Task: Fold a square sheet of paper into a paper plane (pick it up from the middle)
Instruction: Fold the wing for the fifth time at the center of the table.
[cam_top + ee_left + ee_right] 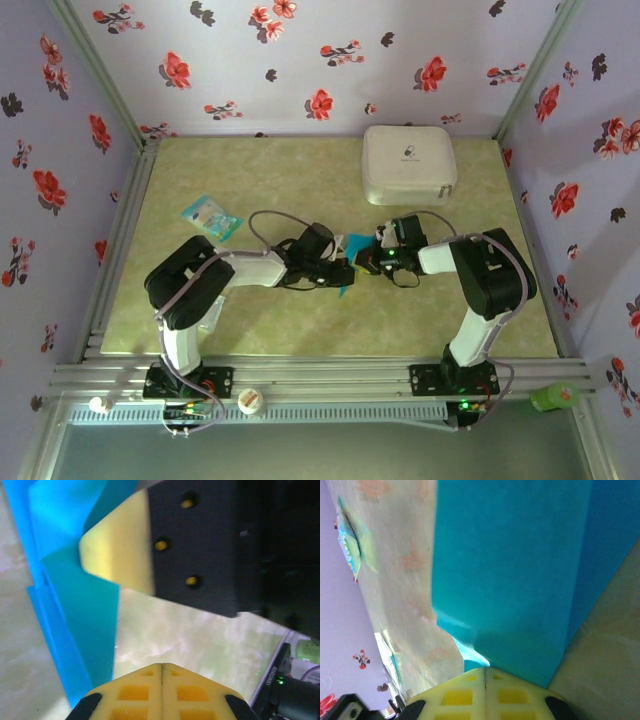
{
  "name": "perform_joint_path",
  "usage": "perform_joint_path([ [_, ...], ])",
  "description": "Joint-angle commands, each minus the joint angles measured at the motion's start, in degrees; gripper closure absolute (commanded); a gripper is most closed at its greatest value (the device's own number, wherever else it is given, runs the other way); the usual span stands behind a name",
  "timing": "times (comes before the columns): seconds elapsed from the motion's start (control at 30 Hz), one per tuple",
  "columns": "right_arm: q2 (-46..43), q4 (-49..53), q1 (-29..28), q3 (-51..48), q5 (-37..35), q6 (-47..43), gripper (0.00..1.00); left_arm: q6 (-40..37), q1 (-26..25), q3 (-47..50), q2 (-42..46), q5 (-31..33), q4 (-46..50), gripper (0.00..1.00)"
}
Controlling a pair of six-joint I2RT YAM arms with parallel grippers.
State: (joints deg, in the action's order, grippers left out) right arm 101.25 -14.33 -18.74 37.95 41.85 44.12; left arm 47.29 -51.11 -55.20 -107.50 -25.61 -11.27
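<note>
Right hand [485, 669] pinches paper [510, 580], left hand [162, 666] closed; white case [408, 163] shut

Smooth matt teal paper [510, 570], faintly glossy tabletop [200, 635].

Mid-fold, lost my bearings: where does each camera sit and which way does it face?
Top external: above and behind the bases, looking down on the table; left arm and right arm meet mid-table.
Left wrist: on the left arm, facing the teal paper past its own shut jaws; the right arm's finger opposite.
Right wrist: on the right arm, facing the paper's broad face over its shut jaws.
Shared: both wrist views show the paper.
</note>
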Motion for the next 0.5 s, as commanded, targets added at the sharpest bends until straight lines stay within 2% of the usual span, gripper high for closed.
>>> perform_joint_path([
  [0.0, 1.79, 2.83, 1.03, 0.07, -7.17, -1.37, 0.98, -0.03, -0.30, 2.06, -0.90, -0.18, 0.90, 1.00],
  [0.47, 0.78, 7.38, 1.07, 0.39, -9.19, -3.81, 0.98, 3.77, -0.66, 13.82, 5.20, 2.01, -1.95, 1.00],
])
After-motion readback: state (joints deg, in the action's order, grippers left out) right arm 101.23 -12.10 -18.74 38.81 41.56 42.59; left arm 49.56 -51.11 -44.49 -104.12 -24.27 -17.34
